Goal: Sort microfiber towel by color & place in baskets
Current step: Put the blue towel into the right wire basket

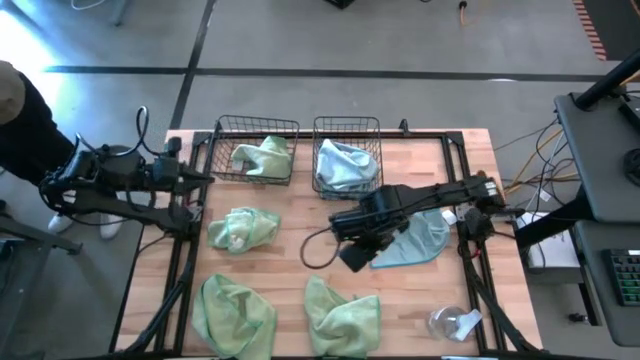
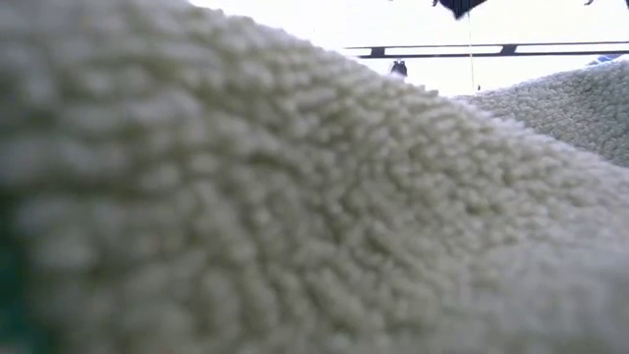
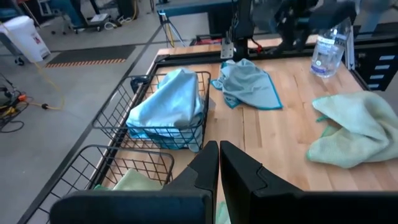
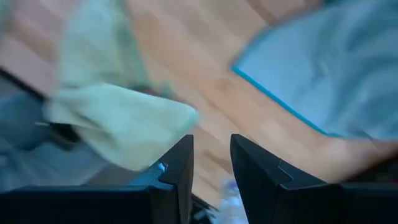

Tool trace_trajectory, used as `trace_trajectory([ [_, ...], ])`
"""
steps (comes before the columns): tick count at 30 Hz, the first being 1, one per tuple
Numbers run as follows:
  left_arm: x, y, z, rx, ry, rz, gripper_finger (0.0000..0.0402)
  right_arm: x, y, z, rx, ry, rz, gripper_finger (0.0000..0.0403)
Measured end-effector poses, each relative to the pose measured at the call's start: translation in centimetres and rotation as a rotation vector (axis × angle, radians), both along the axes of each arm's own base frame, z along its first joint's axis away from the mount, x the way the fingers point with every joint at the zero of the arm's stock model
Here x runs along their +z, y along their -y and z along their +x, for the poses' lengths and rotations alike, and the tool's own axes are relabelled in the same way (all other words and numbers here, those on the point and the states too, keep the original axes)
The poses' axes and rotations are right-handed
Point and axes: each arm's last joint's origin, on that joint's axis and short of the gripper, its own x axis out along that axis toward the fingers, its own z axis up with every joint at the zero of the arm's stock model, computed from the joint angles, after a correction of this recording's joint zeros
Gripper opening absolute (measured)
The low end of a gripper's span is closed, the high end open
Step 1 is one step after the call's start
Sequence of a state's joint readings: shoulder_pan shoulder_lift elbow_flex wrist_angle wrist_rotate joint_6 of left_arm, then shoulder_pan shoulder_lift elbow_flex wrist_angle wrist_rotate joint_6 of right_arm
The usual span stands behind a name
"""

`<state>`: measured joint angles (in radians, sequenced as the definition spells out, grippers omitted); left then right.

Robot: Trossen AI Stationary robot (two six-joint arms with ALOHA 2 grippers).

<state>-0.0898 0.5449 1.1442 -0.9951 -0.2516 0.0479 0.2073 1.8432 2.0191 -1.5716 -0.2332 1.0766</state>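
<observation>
left basket (image 1: 258,150): black wire mesh, upper centre of high view, one light green towel (image 1: 263,157) inside
right basket (image 1: 347,152): just beside the left one, holds a pale blue-grey towel (image 1: 345,166)
loose blue-grey towel (image 1: 417,238): flat on the wooden table (image 1: 290,255), right of centre, partly under the right arm
loose green towels: one mid-left (image 1: 243,228), two at bottom edge (image 1: 234,315) (image 1: 343,318)
right gripper (image 1: 356,257): centre of high view, at the left edge of the loose blue-grey towel; fingers (image 4: 177,167) a narrow gap apart in wrist view, nothing between them
left gripper (image 3: 219,163): upper left of table, beside the left basket; fingers nearly together, holding nothing
clear plastic bottle (image 1: 452,322): standing upright bottom right
low view: filled by green towel pile (image 2: 295,216) close up
person's dark sleeve (image 1: 22,125): far left edge
</observation>
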Motion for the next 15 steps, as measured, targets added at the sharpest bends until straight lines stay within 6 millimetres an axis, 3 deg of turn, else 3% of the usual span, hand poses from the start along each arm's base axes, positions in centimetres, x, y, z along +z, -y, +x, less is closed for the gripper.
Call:
trace_trajectory([
  [9,0.2,-0.2,-1.6,-0.001,0.067,0.000,0.0000,-3.1,2.1,-6.7,-0.092,-0.187,-0.091,0.0100],
  [15,0.5,-0.2,-2.0,0.005,0.112,-0.013,0.0000,-5.4,4.6,-9.9,-0.101,-0.262,-0.200,0.0100],
])
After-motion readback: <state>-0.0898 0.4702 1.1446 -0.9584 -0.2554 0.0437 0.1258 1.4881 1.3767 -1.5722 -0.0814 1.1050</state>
